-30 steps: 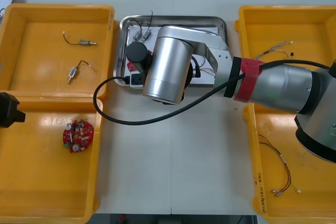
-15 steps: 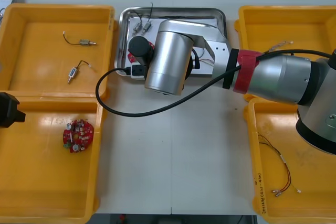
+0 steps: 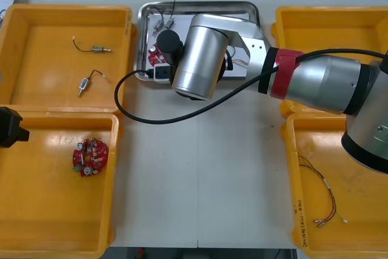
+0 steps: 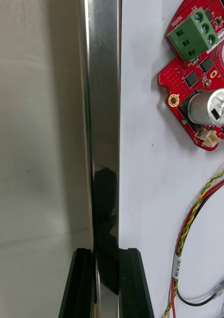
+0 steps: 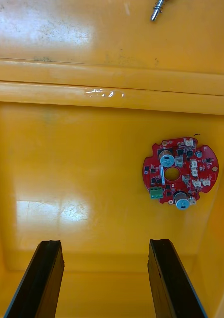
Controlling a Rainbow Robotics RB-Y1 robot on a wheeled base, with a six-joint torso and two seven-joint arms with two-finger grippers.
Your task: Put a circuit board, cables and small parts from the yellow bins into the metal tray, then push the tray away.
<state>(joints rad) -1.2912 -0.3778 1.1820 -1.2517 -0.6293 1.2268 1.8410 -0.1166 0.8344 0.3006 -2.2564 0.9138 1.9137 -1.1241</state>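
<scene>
From above, the metal tray [image 3: 200, 5] sits at the far middle of the table [image 3: 200, 174], between the yellow bins. The right arm [image 3: 200, 59] reaches across from the right and covers much of the tray. A red board [image 3: 157, 56] and some small metal parts [image 3: 161, 25] lie in the tray's left part. The far left bin [image 3: 36, 59] has two more metal parts [image 3: 97, 49]. The near left bin [image 3: 42, 210] holds a second red board [image 3: 90, 156]. The left arm [image 3: 9, 127] waits at the left edge by this bin. The far right bin [image 3: 339, 22] holds a thin cable [image 3: 318, 56]. The near right bin [image 3: 357, 222] holds a red and yellow cable [image 3: 327, 195].

From the right wrist, the right gripper [image 4: 108, 256] has pinched the tray's shiny rim [image 4: 102, 99], with one black finger [image 4: 82, 283] on each side of it. Inside the rim the tray is white. The red board [image 4: 201, 89] lies there, well ahead of the fingers. Another red and yellow cable [image 4: 201, 203] lies between that board and the fingers.

From the left wrist, the left gripper [image 5: 104, 248] hangs over the near left bin [image 5: 67, 164]. Its fingers [image 5: 39, 278] stand wide apart and hold nothing. The second red board [image 5: 179, 171] lies on the bin floor just ahead of one finger.
</scene>
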